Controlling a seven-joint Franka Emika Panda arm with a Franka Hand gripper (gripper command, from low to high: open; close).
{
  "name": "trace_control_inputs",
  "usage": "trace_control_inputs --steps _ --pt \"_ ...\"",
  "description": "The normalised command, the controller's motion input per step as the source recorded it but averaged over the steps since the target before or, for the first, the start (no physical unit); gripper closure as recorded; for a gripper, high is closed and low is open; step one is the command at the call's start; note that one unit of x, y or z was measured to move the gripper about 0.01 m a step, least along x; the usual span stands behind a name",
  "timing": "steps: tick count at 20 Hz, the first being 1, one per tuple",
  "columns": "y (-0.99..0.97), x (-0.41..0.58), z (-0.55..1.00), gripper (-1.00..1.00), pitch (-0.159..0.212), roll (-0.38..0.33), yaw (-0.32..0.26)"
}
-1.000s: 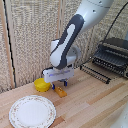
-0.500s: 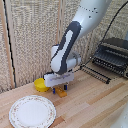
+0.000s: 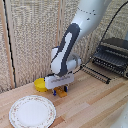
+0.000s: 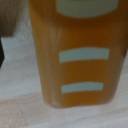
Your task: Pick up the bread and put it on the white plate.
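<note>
The loaf is a small orange-brown oblong piece lying on the wooden table just to the exterior view's right of a yellow bowl. My gripper is down over it, open, with its blue-tipped fingers on either side of the bread. In the wrist view the bread fills most of the picture, showing pale stripes, and one dark finger stands at the edge with a strip of table between it and the bread. The white dish lies at the front, to the exterior view's left, with nothing on it.
The small yellow bowl sits close beside the gripper. A dark metal rack appliance stands at the back on the exterior view's right, with a cable running past it. A woven screen forms the back wall.
The gripper has come down from above the loaf until its fingers straddle it near the table. The loaf, bowl and dish have not moved.
</note>
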Motion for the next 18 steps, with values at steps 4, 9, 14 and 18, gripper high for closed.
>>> trace_control_inputs --steps 4,9,14,18 --pt "-0.04 0.0 -0.05 1.0 0.0 -0.01 0.104" --pt "0.0 -0.005 0.09 1.0 -0.025 0.003 0.033" --pt "0.11 0.0 0.86 1.0 -0.008 0.004 0.001" --pt "0.24 0.0 1.0 1.0 -0.017 0.0 0.0"
